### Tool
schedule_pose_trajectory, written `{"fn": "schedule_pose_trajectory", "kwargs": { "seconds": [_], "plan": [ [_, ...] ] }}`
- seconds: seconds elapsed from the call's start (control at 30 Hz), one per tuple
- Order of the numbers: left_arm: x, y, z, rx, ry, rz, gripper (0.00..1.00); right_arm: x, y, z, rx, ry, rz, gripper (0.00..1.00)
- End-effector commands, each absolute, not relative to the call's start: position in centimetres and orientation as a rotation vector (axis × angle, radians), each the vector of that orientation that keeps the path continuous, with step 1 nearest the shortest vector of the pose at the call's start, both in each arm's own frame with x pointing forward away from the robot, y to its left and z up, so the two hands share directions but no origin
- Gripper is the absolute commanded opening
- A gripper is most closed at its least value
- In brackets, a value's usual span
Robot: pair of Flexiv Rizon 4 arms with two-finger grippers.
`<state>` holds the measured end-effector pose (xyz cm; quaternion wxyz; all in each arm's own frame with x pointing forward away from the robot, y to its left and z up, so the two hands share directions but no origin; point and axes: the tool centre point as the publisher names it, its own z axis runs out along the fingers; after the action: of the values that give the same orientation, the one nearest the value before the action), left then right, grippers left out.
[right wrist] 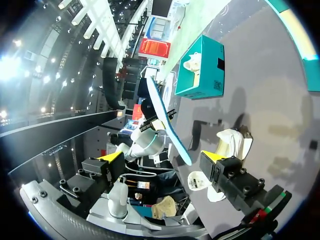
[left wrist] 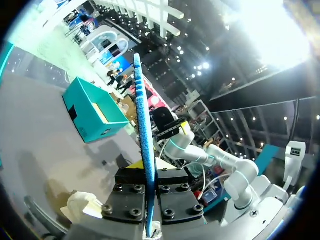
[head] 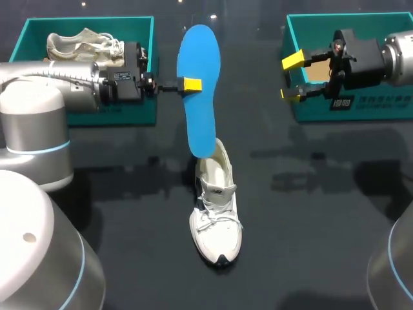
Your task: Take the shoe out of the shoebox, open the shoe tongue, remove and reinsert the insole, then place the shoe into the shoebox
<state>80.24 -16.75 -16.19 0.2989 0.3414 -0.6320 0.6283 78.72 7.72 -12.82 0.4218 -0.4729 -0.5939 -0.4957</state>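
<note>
The dark table carries two teal boxes: the left shoebox, holding a second shoe, and the right shoebox. The blue insole hangs between them, its lower end over the heel opening of the white shoe, which stands on the table outside both boxes. Contact between insole and shoe cannot be told. The left gripper is clamped on the insole. Only the left wrist view shows the insole edge-on between both fingers. The right gripper is spread apart and empty at the right shoebox's edge.

Overhead lights, probably ceiling spots, mirror as small bright dots near the far edge of the glossy dark table. Soft, faint shadows cross its middle. Strong glare whitens part of both wrist views.
</note>
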Motion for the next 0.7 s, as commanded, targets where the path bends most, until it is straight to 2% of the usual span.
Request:
{"fn": "schedule_pose_trajectory", "kwargs": {
  "seconds": [0.03,0.7],
  "plan": [
    [80.7,-17.3,-16.9,1.021,-1.485,1.486,0.0,78.6,7.7,-12.8,-1.188,-1.489,-1.238,1.0],
    [81.3,-18.7,-18.8,1.14,-1.142,1.303,0.0,78.7,7.7,-12.7,-1.186,-1.514,-1.229,1.0]
  ]
}}
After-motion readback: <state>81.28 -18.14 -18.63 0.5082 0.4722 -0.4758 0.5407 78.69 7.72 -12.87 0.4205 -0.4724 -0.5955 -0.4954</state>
